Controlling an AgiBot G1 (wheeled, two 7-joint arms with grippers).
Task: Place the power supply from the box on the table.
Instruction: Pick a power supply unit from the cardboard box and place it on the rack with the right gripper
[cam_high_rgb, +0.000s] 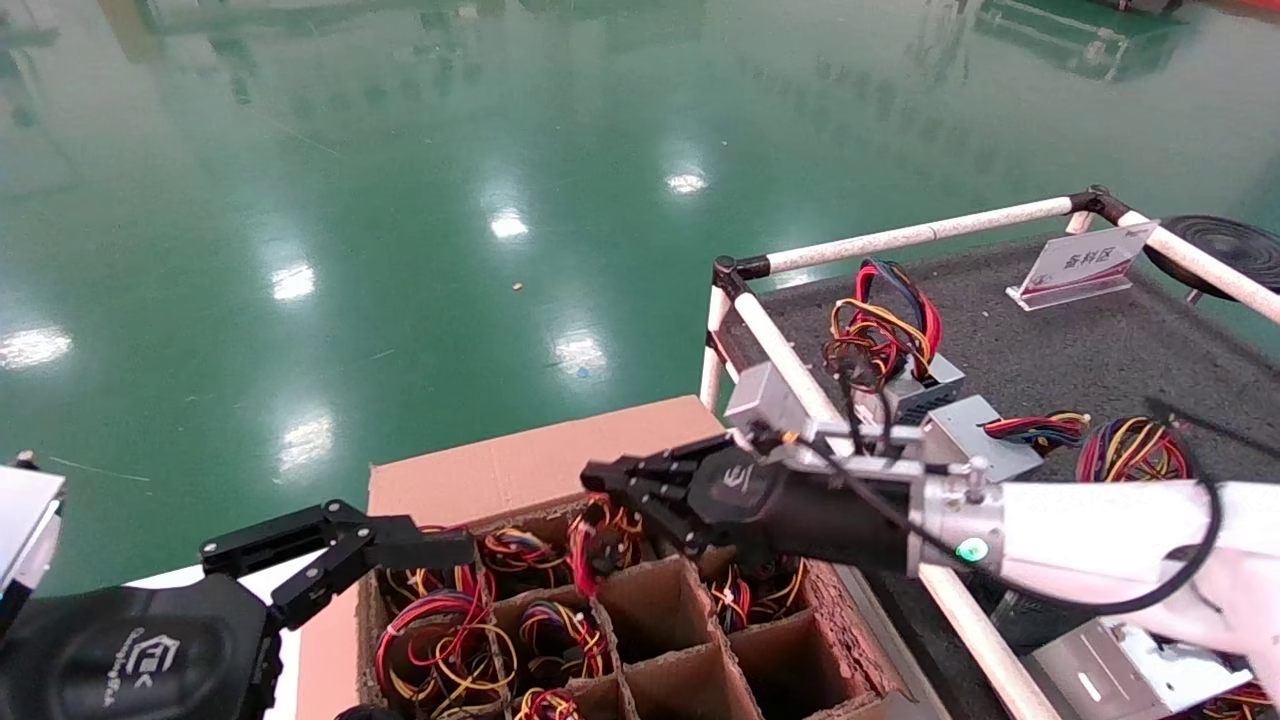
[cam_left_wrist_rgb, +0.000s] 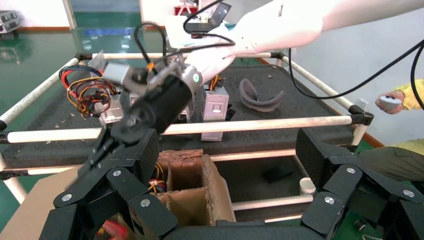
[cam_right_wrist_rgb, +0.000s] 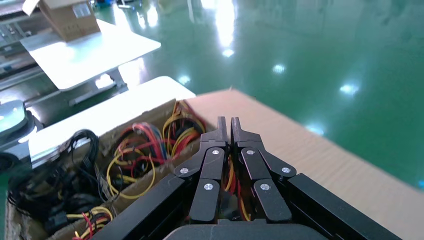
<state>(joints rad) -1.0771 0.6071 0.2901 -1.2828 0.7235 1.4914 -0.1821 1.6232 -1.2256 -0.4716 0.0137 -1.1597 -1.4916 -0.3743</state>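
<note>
table with supplies, sign

The right gripper is black with silver screws. Its arm is white, with black cables and a green light.

Ragged brown cardboard box, rough dark matt table, glossy green floor

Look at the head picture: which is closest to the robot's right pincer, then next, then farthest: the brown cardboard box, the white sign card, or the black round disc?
1. Brown cardboard box with its divider cells: right under the right pincer.
2. White sign card: standing on the dark grey table, toward its far rail.
3. Black round disc: beyond that rail, at the far right.
</note>
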